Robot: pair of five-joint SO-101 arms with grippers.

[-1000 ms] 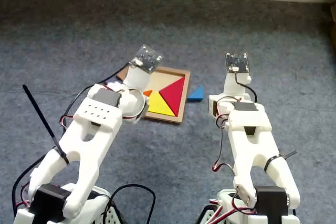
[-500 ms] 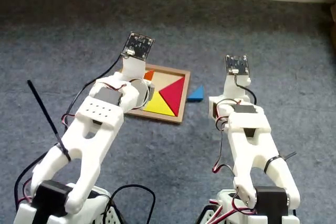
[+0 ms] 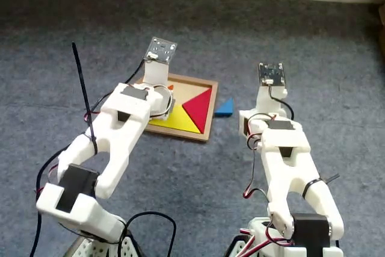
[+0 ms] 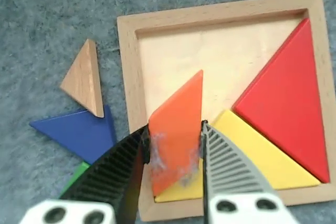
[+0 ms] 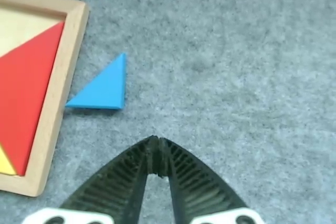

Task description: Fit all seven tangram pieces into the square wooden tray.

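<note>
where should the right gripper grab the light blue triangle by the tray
Come straight down from above: the light blue triangle lies flat on the carpet. Probably pinch its long edge against the square corner opposite, clear of the tip beside the tray. The right gripper is shut and must open first.

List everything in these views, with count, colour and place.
tray: 1, pale wood, on the carpet
red triangle: 1, red, in the tray
yellow triangle: 1, yellow, in the tray, against the red triangle
orange piece: 1, orange, held over the tray
wooden triangle: 1, plain wood, on the carpet outside the tray
dark blue piece: 1, beside the wooden triangle
green piece: 1, partly hidden, by the dark blue piece
light blue triangle: 1, on the carpet, right beside the tray
carpet: 1, grey-blue
left gripper: 1, black, shut on the orange piece
right gripper: 1, black, shut, over the carpet
</note>
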